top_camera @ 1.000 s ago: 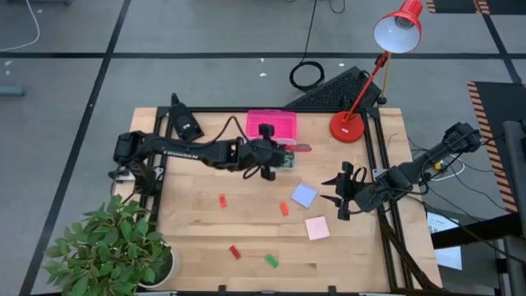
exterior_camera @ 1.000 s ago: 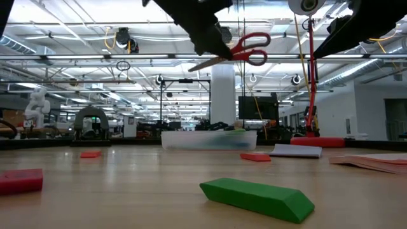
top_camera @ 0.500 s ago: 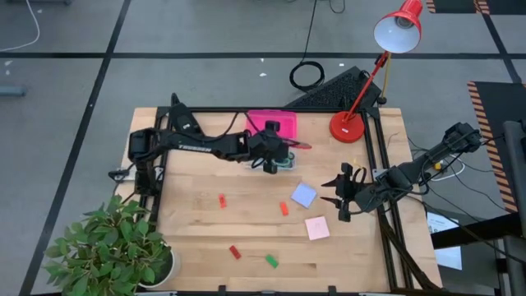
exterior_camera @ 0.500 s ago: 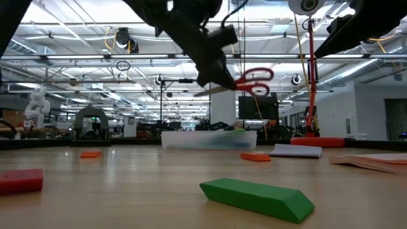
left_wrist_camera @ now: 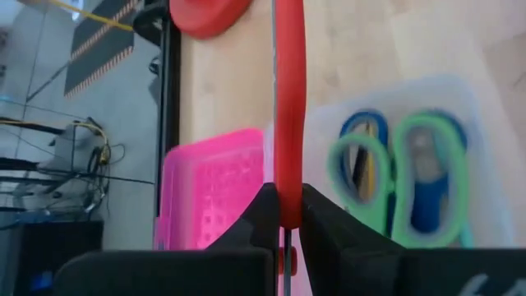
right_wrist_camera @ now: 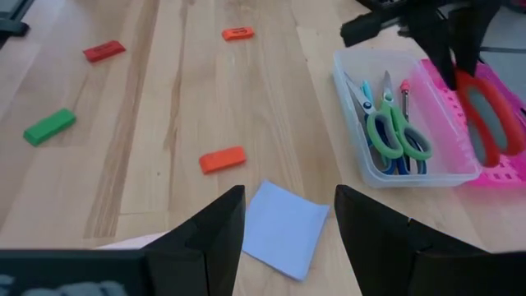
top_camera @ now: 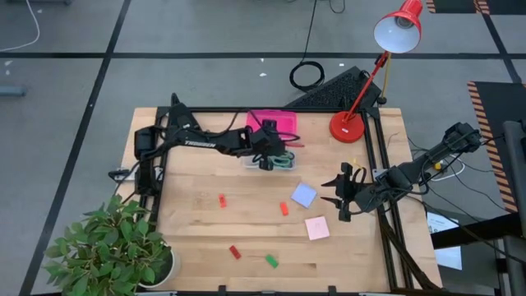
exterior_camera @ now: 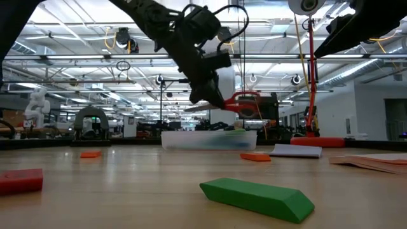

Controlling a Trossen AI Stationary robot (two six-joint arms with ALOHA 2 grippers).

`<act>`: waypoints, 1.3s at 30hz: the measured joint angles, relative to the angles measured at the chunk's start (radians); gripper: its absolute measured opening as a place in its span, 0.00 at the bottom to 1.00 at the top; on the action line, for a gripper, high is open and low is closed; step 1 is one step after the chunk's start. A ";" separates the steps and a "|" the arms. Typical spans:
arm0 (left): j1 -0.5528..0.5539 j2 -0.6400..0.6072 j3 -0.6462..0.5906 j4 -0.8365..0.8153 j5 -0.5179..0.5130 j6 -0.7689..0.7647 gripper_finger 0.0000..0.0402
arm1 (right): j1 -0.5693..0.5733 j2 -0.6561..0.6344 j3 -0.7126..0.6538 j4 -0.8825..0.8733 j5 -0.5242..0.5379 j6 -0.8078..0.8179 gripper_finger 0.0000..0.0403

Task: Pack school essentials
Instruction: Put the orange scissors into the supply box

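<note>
My left gripper point(top_camera: 268, 153) hangs over the clear box point(right_wrist_camera: 411, 176) at the far middle of the table, shut on red-handled scissors point(exterior_camera: 245, 102). Green- and blue-handled scissors point(right_wrist_camera: 394, 127) lie in the box beside its pink lid point(top_camera: 271, 122). My right gripper point(top_camera: 335, 197) waits open above the table's right side, just right of the blue notepad point(top_camera: 303, 195). A pink notepad point(top_camera: 317, 228), red erasers point(top_camera: 222, 200) point(top_camera: 283, 209) point(top_camera: 235, 252) and a green eraser point(top_camera: 271, 261) lie flat on the wood. My left gripper pinches the red scissors between its two fingers at the neck point(left_wrist_camera: 285, 215), where the red handles meet the blades. The fingers come from above, slanting down. The scissors hang nearly level and clear above the box, with handle loops point(right_wrist_camera: 481, 115) toward the table's right and blades point(exterior_camera: 196, 108) toward its left.
A red desk lamp stands with its base point(top_camera: 347, 126) at the far right of the table. A potted plant point(top_camera: 115, 247) overhangs the near left corner. A black frame point(top_camera: 374, 164) runs along the right edge.
My left gripper has gone down toward the clear box and slightly toward the far edge, still shut on the red scissors. The scissors have dropped from well above the box to just over it, staying roughly level.
</note>
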 joint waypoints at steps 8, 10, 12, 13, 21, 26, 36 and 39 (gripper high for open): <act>0.025 0.001 -0.127 0.144 0.005 0.039 0.07 | 0.000 0.000 0.000 0.001 0.000 -0.001 0.46; 0.024 0.001 -0.154 0.189 0.007 0.045 0.07 | 0.000 0.000 0.000 0.000 0.000 -0.001 0.46; 0.022 0.001 -0.160 0.207 0.009 0.046 0.07 | 0.000 0.000 0.000 0.001 0.000 -0.001 0.46; 0.022 0.001 -0.159 0.207 0.008 0.046 0.07 | 0.000 0.000 0.000 0.001 0.000 -0.001 0.46; 0.021 0.000 -0.160 0.172 0.003 0.048 0.08 | 0.000 0.000 0.000 0.018 0.000 -0.010 0.46; 0.024 0.000 -0.160 0.155 0.013 0.050 0.09 | 0.000 0.000 0.000 0.019 0.000 -0.012 0.46; 0.026 0.000 -0.160 0.153 0.003 0.048 0.20 | 0.000 0.000 0.000 0.018 0.000 -0.012 0.46; 0.026 0.000 -0.160 0.153 0.002 0.047 0.21 | 0.000 0.000 0.000 0.019 0.000 -0.012 0.46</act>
